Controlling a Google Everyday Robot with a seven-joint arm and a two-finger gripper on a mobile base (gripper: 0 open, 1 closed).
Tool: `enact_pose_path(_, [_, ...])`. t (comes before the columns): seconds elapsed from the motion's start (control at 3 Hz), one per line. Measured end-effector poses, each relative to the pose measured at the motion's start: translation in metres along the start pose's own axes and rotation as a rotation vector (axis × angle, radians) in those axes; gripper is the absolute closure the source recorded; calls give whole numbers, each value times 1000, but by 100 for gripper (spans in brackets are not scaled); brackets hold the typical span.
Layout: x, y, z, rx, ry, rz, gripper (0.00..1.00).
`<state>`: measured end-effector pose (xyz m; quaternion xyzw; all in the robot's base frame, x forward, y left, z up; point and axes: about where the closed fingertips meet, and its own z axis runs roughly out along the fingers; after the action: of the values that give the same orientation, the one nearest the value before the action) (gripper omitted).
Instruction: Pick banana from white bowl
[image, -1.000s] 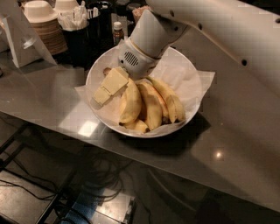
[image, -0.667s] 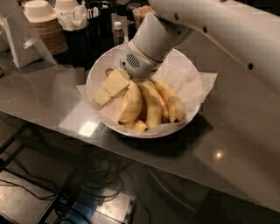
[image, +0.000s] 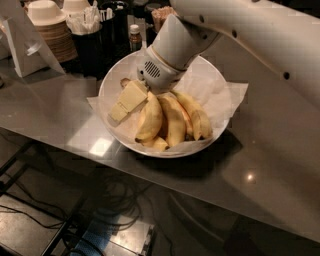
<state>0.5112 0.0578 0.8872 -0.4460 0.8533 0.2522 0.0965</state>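
The white bowl (image: 112, 82), lined with crinkled white paper, stands on the grey metal counter in the middle of the camera view. Several yellow bananas lie in its front half. The plump banana (image: 150, 119) is the leftmost of them. A thinner orange-tinted one (image: 186, 116) lies further right. My gripper (image: 131, 104) reaches down into the bowl's left side from the white arm (image: 250, 30) and has a finger just left of the plump banana. The banana lies in the bowl among the others.
Stacked cream and brown paper bowls (image: 50, 27) stand at the back left beside a dark holder of wrapped utensils (image: 92, 32) and a small bottle (image: 134, 36). The counter's front edge (image: 150, 172) runs diagonally; cables lie on the floor below.
My gripper and arm have hardly moved. The bananas lie as before.
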Motion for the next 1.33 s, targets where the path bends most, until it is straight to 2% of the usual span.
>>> enact_pose_path(1.0, [0, 1, 0, 0, -1, 1, 88])
enact_pose_path(1.33, [0, 2, 2, 4, -7, 9, 100])
